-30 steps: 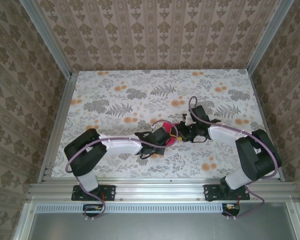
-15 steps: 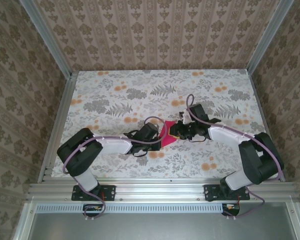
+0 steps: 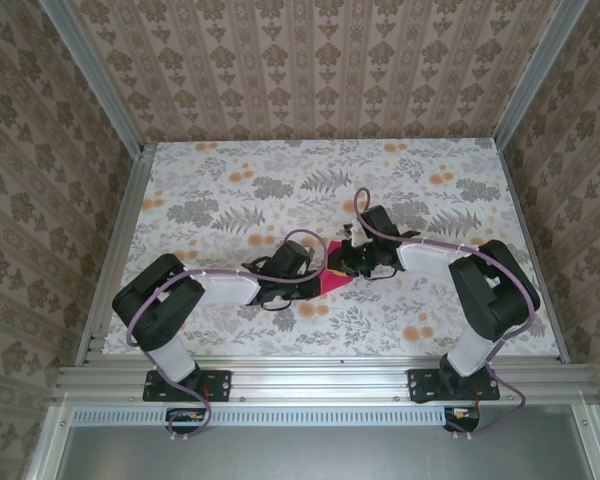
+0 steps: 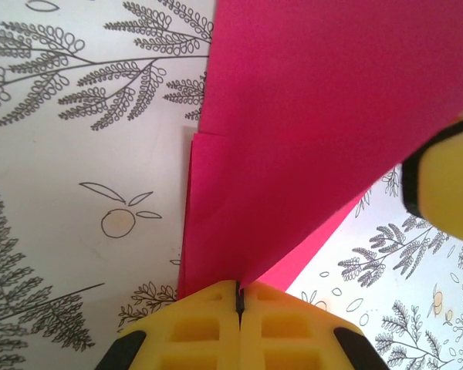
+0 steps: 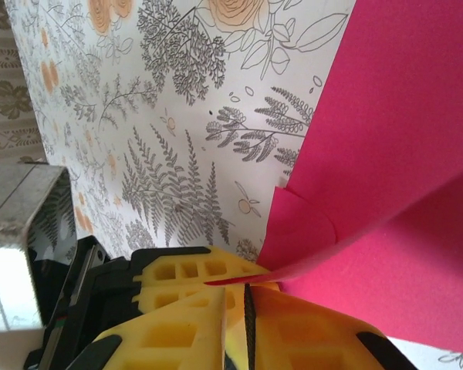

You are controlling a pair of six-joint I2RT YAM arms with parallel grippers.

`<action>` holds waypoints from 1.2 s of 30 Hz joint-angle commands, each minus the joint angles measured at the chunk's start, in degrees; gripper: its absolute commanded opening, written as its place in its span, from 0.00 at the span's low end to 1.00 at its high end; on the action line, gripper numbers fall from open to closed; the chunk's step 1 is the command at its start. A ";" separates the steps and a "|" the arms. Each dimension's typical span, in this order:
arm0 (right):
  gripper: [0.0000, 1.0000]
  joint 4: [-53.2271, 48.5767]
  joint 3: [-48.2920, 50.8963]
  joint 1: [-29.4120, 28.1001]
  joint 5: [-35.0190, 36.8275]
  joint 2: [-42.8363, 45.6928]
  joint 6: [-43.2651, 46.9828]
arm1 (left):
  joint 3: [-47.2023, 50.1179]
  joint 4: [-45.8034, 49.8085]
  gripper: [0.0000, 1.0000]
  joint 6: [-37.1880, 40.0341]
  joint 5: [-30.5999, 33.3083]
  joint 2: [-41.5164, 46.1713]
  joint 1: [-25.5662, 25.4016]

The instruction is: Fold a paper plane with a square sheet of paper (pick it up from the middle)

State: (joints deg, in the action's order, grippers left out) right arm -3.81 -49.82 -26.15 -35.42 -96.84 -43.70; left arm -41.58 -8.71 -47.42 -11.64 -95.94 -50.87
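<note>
The magenta square sheet of paper (image 3: 332, 276) is folded over itself into overlapping flaps and lies on the table between the two grippers. My left gripper (image 3: 316, 270) comes in from the left. Its yellow jaws (image 4: 239, 291) are shut on the near edge of the paper (image 4: 309, 116). From the right comes my right gripper (image 3: 353, 262). Its jaws (image 5: 247, 294) are closed to a thin slit where a raised flap of the paper (image 5: 401, 154) meets them. The left gripper's fingers (image 5: 177, 271) pinch the paper just beside them.
The floral table (image 3: 230, 200) stretches away behind and to both sides of the grippers. Aluminium rails (image 3: 120, 250) and patterned walls close it in on the left, right and far sides. A metal block (image 5: 15, 247) sits at the left of the right wrist view.
My right gripper has slid left toward the left gripper and closed its jaws. The left gripper has stayed shut, its fingers barely moving.
</note>
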 commanded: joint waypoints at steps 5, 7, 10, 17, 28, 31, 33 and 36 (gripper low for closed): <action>0.14 -0.03 -3.58 -0.04 2.58 -3.74 -0.43 | 0.38 0.72 0.07 0.08 -1.29 -0.84 0.73; 0.14 -0.17 -3.83 0.04 2.89 -4.06 -0.51 | 0.40 1.64 0.11 0.39 -0.81 -0.59 0.69; 0.14 -0.65 -4.21 0.05 3.41 -4.31 -0.32 | 0.41 3.04 0.19 1.22 -0.33 0.17 0.73; 0.14 -1.01 -4.15 0.14 3.60 -4.63 -0.29 | -0.53 6.36 0.18 3.00 0.45 0.67 0.65; 0.14 -1.38 -4.47 0.14 3.77 -4.77 -0.16 | -2.12 10.65 0.24 5.99 2.49 1.64 0.34; 0.13 -1.50 -4.56 0.14 3.68 -4.85 -0.18 | -2.71 11.33 0.23 6.70 2.45 1.50 0.26; 0.13 -1.53 -4.49 0.14 3.52 -4.85 -0.15 | -2.84 11.33 0.18 6.72 2.48 1.39 0.29; 0.13 -1.67 -4.39 0.13 3.46 -4.78 -0.07 | -2.80 10.29 0.09 6.59 2.03 1.50 0.30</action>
State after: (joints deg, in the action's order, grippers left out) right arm -3.75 -52.84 -26.13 -32.91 -100.68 -43.68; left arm -43.55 -0.73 -41.95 -10.26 -95.07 -50.54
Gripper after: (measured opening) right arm 0.133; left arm 0.110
